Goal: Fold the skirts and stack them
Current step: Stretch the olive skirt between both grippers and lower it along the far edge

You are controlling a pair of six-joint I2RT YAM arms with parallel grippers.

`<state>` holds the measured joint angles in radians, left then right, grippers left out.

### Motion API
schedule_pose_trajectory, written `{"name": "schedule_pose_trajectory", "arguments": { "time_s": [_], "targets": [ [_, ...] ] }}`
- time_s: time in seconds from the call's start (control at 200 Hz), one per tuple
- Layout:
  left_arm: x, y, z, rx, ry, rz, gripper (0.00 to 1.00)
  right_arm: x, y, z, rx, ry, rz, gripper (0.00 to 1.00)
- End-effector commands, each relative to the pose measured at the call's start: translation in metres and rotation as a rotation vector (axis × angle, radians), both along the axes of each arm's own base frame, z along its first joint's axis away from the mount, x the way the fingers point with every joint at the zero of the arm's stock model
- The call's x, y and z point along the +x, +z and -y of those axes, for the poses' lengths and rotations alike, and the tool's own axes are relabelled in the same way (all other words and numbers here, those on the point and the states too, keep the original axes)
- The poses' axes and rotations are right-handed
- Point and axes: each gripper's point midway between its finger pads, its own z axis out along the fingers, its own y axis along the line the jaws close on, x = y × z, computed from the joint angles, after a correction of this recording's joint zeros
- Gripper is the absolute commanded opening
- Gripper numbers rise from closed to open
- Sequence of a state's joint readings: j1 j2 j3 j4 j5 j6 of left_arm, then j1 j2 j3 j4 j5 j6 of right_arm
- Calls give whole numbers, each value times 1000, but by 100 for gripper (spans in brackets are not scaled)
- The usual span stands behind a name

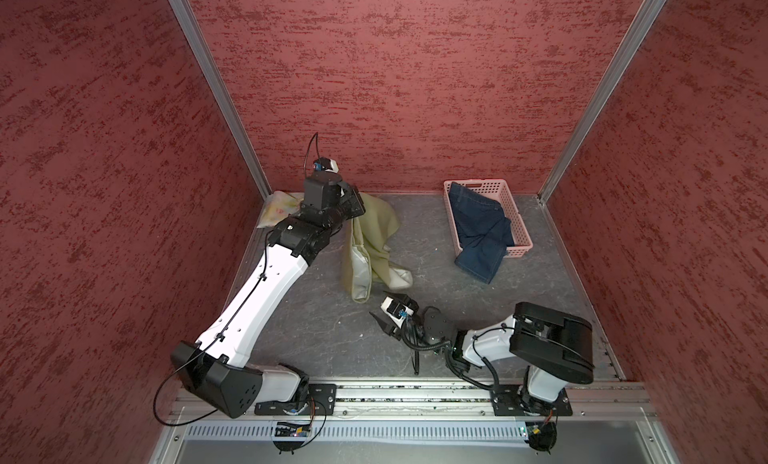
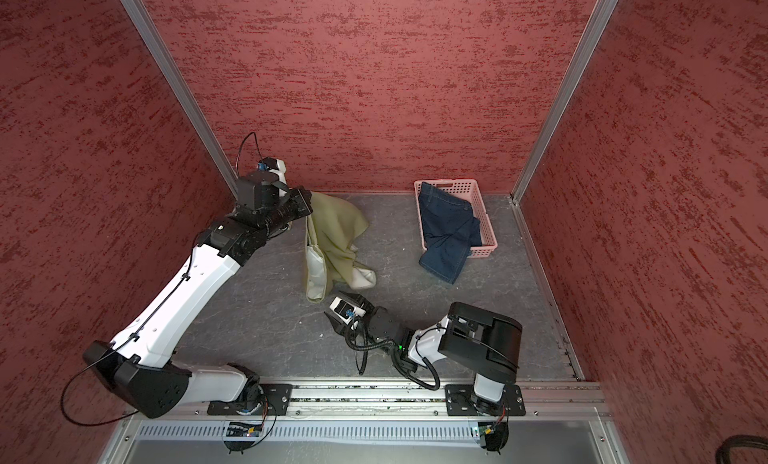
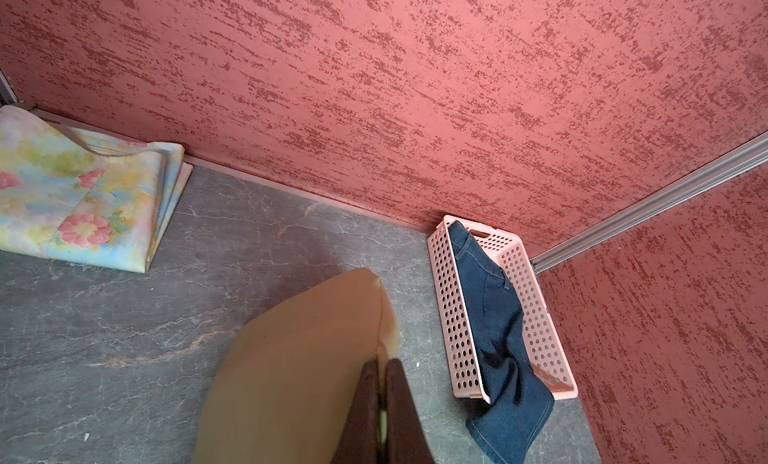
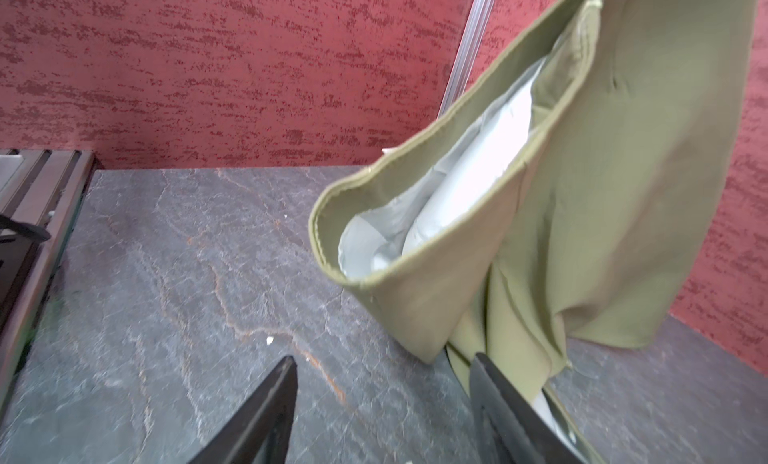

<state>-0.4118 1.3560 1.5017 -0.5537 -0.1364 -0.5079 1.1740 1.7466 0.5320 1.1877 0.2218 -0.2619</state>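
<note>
Your left gripper is raised toward the back left of the grey table, jaws pressed together on an edge of the olive-green skirt. In the left wrist view a thin sliver of cloth shows between the two dark fingers. The skirt hangs down from that pinch in loose folds, its pale lining showing inside the open band in the right wrist view. Whether the lowest folds reach the table you cannot tell.

Your right gripper sits low over the table, just in front of the skirt's lower end. Its jaws are spread and hold nothing. One finger lies right against the hanging folds, though contact is not clear.

The floral skirt lies folded flat in the back left corner, against the red wall. The denim skirt is in the pink perforated basket at the back right — one end spills over the basket's near rim onto the table.
</note>
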Motion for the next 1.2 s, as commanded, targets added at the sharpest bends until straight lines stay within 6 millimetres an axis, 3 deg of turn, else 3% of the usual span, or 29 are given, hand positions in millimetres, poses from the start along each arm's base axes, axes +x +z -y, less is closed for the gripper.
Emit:
{"name": "schedule_pose_trajectory", "arguments": {
  "time_s": [0.0,0.286,0.411,0.526,0.636,0.701,0.892,1.037,1.197],
  "targets": [
    [1,6,3,-17,-2,26,0,5,27,-10,72,-15,78,66],
    [3,8,5,-19,-9,30,0,9,20,-31,52,11,66,59],
    [4,7,6,-21,-14,28,0,10,15,-42,23,30,53,32],
    [5,6,6,-22,-13,26,0,12,11,-42,19,20,47,19],
    [7,4,4,-32,-10,21,0,17,11,-41,17,-8,44,0],
    [8,4,3,-36,-8,22,0,17,17,-39,33,-13,48,0],
    [13,18,-10,-67,9,40,0,16,62,-20,108,-47,17,0],
    [16,49,-35,-95,40,79,0,22,119,9,131,-120,0,0],
    [12,83,-63,-106,84,138,0,34,193,60,119,-240,33,0]
  ]
}}
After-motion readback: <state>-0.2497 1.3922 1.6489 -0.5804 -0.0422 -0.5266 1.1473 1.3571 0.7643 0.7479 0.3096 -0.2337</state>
